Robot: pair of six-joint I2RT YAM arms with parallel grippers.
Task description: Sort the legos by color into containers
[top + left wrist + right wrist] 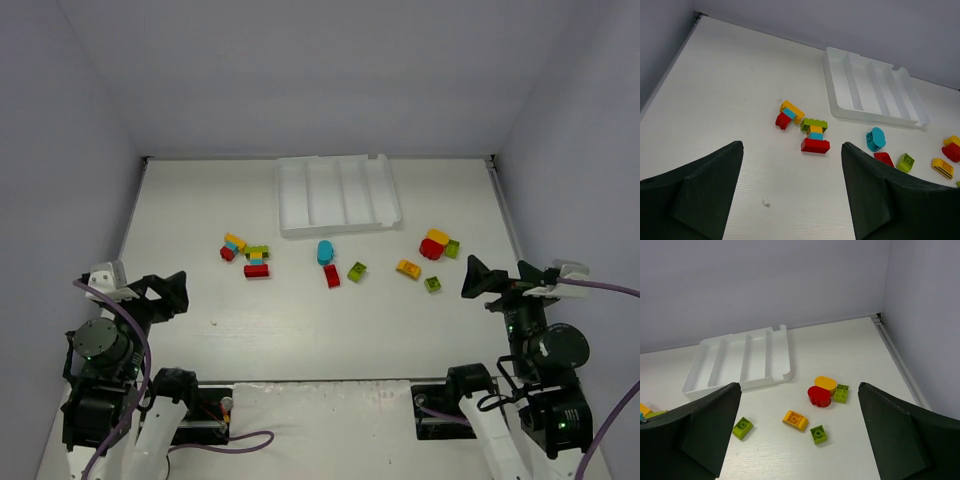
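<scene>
Both tools hang wide open and hold nothing: the left tool (170, 292) above the near-left corner of the desk (300, 320), the right tool (477, 279) above the near-right corner. Out from them the legos (325, 252) lie scattered across mid-desk, a lime green brick (433, 284) nearest the right tool. Beyond, by the far edge, the containers (335, 228) hold no brick. Sorting looks unstarted; the next move calls for reaching out, descending and closing on one brick.
</scene>
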